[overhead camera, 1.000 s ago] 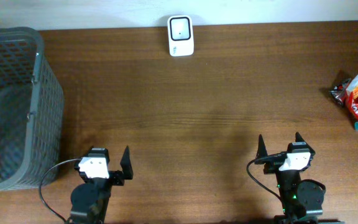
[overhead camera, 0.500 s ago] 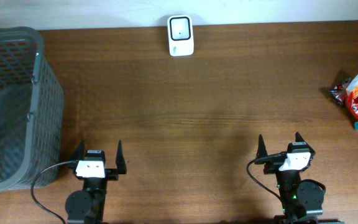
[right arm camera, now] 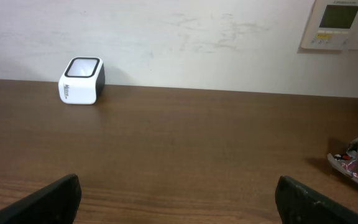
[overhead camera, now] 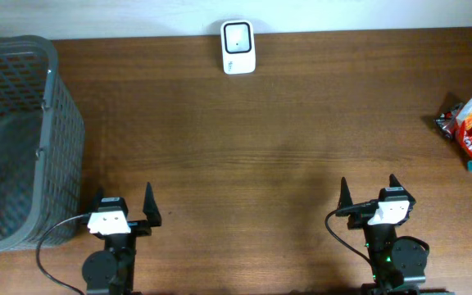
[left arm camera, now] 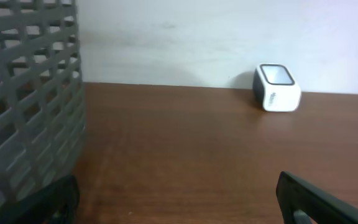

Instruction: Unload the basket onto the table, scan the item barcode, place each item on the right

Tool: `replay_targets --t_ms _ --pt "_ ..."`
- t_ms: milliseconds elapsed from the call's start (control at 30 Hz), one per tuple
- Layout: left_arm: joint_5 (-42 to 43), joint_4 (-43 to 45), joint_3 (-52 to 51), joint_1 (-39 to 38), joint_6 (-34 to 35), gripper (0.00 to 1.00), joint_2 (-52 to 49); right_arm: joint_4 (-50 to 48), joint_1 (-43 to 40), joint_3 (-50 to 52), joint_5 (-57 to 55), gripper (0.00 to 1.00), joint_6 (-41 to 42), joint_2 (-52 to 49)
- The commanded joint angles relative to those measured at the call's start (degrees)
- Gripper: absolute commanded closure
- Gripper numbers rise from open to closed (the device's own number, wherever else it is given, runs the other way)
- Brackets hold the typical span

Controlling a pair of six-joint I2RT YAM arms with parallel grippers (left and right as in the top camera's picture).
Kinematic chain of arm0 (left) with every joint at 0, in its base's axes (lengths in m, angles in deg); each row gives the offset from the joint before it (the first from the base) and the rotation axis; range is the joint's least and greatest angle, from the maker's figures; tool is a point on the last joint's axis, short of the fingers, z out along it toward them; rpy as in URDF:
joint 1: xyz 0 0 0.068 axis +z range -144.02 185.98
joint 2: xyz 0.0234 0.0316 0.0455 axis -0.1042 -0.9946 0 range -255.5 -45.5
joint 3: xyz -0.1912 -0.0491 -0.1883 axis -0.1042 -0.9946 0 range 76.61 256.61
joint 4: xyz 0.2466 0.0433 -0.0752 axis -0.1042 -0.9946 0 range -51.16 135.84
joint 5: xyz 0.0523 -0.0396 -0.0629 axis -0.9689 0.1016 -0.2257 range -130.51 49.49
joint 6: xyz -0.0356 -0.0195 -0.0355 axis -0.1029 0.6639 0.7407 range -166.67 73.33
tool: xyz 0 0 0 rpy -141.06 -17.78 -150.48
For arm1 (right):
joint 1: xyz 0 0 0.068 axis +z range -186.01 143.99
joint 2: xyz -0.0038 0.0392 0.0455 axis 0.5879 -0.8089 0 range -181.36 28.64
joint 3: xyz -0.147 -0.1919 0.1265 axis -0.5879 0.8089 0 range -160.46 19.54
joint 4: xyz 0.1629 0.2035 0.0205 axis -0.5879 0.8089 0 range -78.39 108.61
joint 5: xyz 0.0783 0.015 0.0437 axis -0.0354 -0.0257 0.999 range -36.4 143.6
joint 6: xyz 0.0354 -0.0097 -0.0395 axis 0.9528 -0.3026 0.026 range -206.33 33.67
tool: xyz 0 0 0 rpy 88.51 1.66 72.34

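**Left claw has swung square; packets wait at the far right**

Since a second ago my left claw (overhead camera: 123, 201) has turned from a skewed pose to face straight up the surface (overhead camera: 285, 147). It has also slid a little towards the basket (overhead camera: 52, 123). My right claw (overhead camera: 368, 187) has not budged. Both stand wide open with nothing between the jaws.

I take the item for scanning to be one of the snack packets (overhead camera: 468, 131), a small heap of red, teal and dark wrappers at the right edge of the surface. They lie well apart from both claws, nearer my right one. The scanner (overhead camera: 238, 47), a small white block with a dark window, sits at the back edge by the wall, about midway across.

I judge the packets light, soft and crinkly. The film looks foil-like, so it will buckle under a squeeze and may slip, and the contents might crush. I would take one by a flat sealed end or across its narrow width, pinching gently. That should keep the printed face free to turn toward the window. Where the barcode lies I cannot tell; the packets are too small here. They overlap, so lifting one may drag a neighbour.

The basket, grey plastic mesh, stands at the left edge just beside my left claw. I see nothing in it, though its left part runs out of view.
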State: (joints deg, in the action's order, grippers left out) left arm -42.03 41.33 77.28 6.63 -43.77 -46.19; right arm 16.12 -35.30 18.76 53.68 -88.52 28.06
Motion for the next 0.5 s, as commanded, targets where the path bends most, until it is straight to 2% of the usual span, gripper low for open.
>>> replay_targets --t_ms 0,467 --pt "0.37 -0.48 -0.15 -2.01 -3.19 0.01 0.42 0.20 -0.35 0.46 -0.28 0.02 -0.39 0.37" --pt "0.26 -0.50 -0.15 -1.99 -0.90 0.01 0.42 0.20 -0.35 0.46 -0.28 0.02 -0.37 0.37"
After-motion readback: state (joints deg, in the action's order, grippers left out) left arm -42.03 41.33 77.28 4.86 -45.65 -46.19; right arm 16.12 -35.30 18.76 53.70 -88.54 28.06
